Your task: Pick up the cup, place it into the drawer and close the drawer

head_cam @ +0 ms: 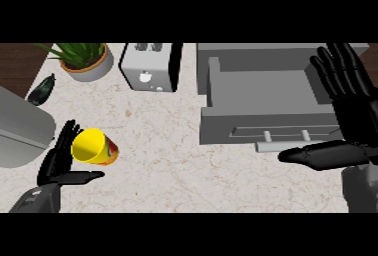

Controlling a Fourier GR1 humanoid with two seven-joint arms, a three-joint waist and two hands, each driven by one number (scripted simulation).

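A yellow cup (94,146) with a red and green pattern stands upright on the marbled counter at the lower left, its mouth facing up. My left hand (60,160) is open right beside it, fingers straight up along its left side and thumb stretched out below it. The grey drawer (266,92) stands open at the right, its front panel and bar handle (284,134) toward me. My right hand (351,107) is open over the drawer's right side, fingers pointing up, its thumb across the front of the handle.
A white toaster (150,66) stands at the back centre. A potted green plant (85,58) is at the back left, with a dark bottle-like object (42,89) lying below it. A large grey rounded object (21,129) fills the left edge.
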